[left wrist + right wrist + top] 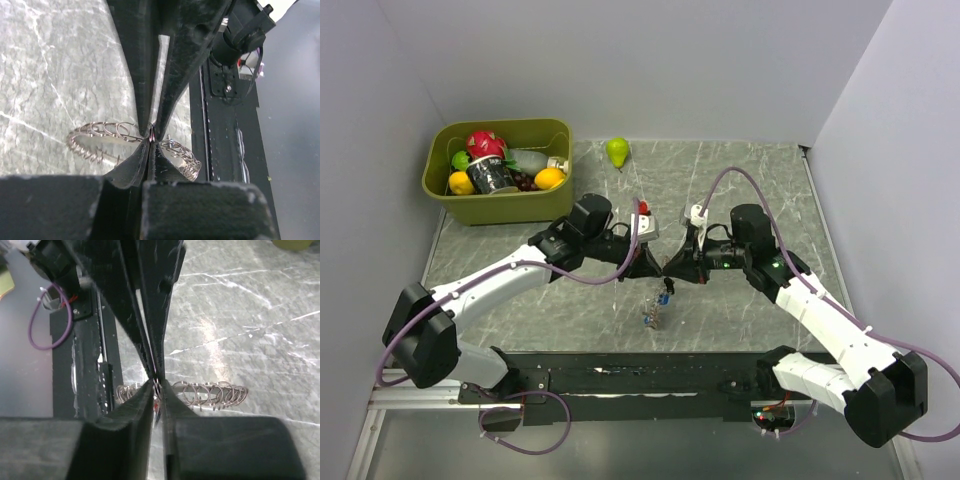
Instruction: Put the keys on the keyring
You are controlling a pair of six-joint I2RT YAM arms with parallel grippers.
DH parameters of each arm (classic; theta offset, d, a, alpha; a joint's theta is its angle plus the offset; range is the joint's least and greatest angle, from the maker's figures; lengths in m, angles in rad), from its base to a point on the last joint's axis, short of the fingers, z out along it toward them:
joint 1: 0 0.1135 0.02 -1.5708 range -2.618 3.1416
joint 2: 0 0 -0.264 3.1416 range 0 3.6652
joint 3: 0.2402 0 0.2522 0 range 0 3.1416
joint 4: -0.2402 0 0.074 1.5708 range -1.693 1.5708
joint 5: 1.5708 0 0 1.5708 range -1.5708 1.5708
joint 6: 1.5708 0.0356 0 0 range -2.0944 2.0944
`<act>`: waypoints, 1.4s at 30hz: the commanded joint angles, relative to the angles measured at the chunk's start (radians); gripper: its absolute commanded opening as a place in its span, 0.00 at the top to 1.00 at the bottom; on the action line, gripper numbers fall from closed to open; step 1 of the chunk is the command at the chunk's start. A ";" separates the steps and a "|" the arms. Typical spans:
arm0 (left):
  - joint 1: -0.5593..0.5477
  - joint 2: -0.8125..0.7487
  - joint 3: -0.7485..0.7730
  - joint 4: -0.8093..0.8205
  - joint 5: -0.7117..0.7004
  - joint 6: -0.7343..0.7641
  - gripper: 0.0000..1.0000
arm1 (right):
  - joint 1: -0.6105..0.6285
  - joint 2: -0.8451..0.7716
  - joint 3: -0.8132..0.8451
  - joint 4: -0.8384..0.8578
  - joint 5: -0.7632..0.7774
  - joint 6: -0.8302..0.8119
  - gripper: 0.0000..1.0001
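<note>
**Top external.** Left gripper (657, 270) and right gripper (673, 270): tips meet nose to nose over the middle of the table (750, 190), neither arm nearer. Keys (654, 312): small cluster with two blue tags, just on the bases' side of that meeting point; hanging or lying, cannot tell.

**Left wrist.** Keyring (102, 131): thin, coiled-looking wire loop lying crosswise to the fingers, an arc showing on each side. Left jaws pressed together on its wire at the tips. The right fingers come in from opposite onto the same spot.

**Right wrist.** Ring again crosswise, the longer arc on the right. Right jaws narrow, a hairline slit between them; grip on the wire cannot be told. Judgement: threading depends on this crosswise lie, with the keys below the pinch
</note>
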 commanded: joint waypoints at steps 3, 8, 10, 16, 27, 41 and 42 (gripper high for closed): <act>-0.010 -0.041 -0.054 0.219 -0.008 -0.077 0.99 | 0.009 -0.080 -0.011 0.128 0.071 0.048 0.57; -0.011 -0.078 -0.107 0.306 -0.054 -0.103 0.99 | 0.009 -0.150 -0.059 0.169 0.142 0.068 0.46; -0.011 -0.098 -0.130 0.363 -0.059 -0.112 0.99 | 0.009 -0.168 -0.082 0.184 0.165 0.078 0.44; -0.011 -0.156 -0.209 0.485 -0.066 -0.121 0.99 | -0.014 -0.225 -0.153 0.212 0.186 0.098 0.40; -0.010 -0.250 -0.316 0.595 0.032 -0.052 0.99 | -0.040 -0.249 -0.174 0.260 0.024 0.098 0.39; -0.011 -0.264 -0.305 0.590 0.102 -0.052 0.99 | -0.054 -0.214 -0.153 0.350 -0.197 0.120 0.51; -0.010 -0.261 -0.304 0.593 0.105 -0.057 0.99 | -0.052 -0.208 -0.148 0.349 -0.200 0.121 0.52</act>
